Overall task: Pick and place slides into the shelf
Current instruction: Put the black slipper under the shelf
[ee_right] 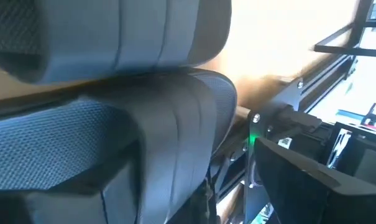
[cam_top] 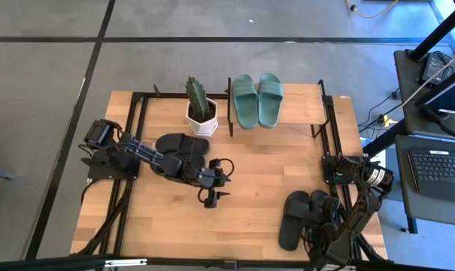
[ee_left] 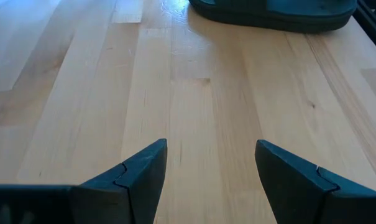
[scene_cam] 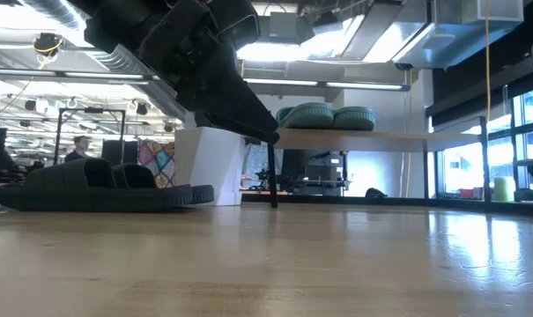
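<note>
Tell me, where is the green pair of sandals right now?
In the high view, the green pair sits on the shelf's top board at the table's far edge, just right of the potted cactus.

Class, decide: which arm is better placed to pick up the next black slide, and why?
Probably right: the right hand sits directly over the black pair. The left hand hangs open over bare table, past its pair.

Right gripper (cam_top: 323, 218) jaws hidden behind black slides (cam_top: 301, 216)
</note>
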{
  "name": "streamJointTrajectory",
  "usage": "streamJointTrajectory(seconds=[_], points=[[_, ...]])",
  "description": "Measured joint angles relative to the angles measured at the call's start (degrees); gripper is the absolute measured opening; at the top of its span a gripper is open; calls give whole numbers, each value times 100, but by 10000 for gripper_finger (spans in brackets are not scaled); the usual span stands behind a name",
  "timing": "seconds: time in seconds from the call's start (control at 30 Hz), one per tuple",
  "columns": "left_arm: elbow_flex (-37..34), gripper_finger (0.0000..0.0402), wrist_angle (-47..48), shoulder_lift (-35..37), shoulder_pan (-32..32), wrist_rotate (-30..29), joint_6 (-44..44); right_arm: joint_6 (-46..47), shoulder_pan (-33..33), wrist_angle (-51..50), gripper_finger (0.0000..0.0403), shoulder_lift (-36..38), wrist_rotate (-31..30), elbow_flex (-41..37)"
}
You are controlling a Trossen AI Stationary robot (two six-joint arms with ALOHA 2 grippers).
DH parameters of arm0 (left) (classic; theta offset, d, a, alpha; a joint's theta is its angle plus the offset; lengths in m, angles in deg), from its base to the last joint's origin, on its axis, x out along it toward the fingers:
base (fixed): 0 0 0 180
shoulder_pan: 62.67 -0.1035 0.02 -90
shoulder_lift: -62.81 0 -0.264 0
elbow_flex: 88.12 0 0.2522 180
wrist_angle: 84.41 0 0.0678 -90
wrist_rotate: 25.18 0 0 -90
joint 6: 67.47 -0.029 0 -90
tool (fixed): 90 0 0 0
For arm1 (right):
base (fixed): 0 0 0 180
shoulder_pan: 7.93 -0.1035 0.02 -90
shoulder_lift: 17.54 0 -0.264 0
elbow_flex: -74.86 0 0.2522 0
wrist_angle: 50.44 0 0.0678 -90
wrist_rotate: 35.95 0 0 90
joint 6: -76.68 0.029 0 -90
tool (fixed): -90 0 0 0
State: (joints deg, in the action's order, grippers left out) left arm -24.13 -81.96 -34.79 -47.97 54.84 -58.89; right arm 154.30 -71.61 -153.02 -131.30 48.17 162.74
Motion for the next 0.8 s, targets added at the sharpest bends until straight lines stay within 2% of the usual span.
streamJointTrajectory(seconds=[0.8], points=[[0, 235, 13, 0, -2, -2, -7, -22, 28, 350, 280, 0, -1, -23]])
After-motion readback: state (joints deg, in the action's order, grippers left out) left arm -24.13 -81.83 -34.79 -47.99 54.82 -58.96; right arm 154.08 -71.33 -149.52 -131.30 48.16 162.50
